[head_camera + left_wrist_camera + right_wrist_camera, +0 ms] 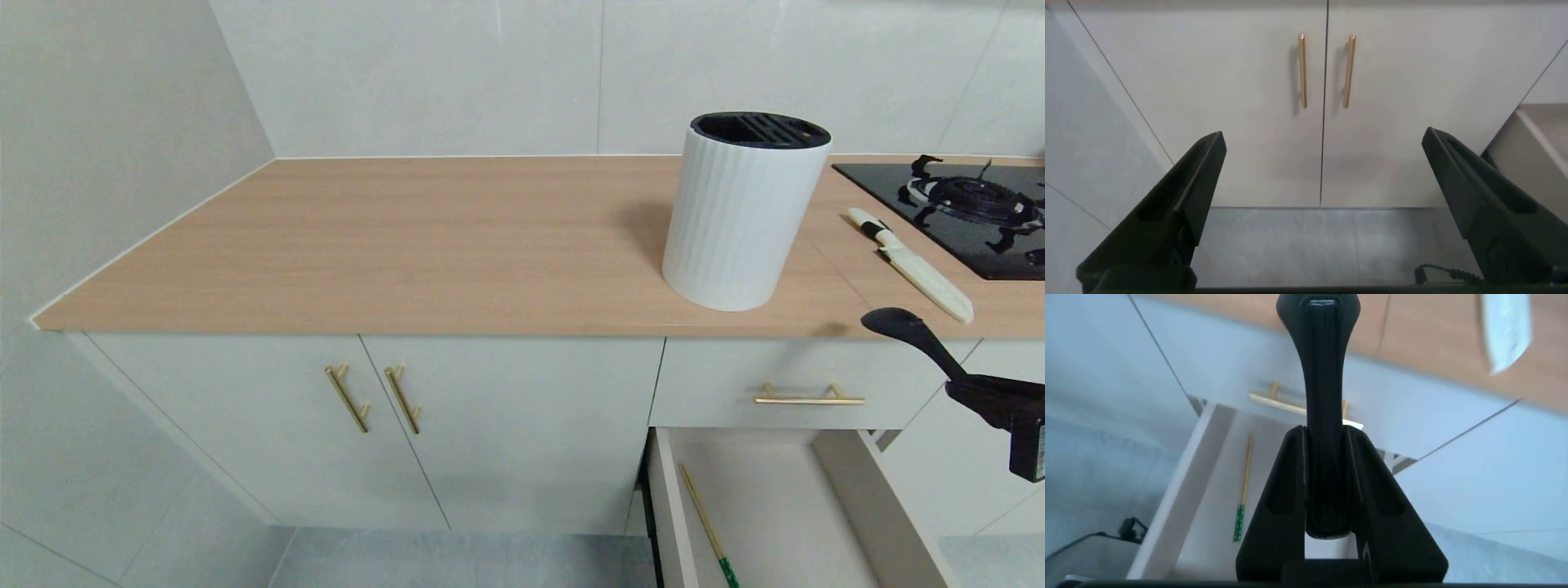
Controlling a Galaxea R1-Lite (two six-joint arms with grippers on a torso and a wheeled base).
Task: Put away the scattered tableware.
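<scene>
The left gripper (1323,139) is a pair of matte black plastic fingers (1167,212), broad wedges narrowing to blunt tips, each with a shallow recessed slot along its flank. A thin black cable (1429,271) curls near the base of one (its far end is hidden). The right gripper (1324,437) has the same black, angular moulding with flat, bevelled faces. In the head view its body is a squarish black block (1020,425) bearing a small pale label (1040,447).

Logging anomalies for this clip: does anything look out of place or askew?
A knife lies loose and slanted on the counter between the white slotted holder and the hob. Below, a drawer stands open with a green-tipped chopstick inside. Nothing looks spilled or damaged.
</scene>
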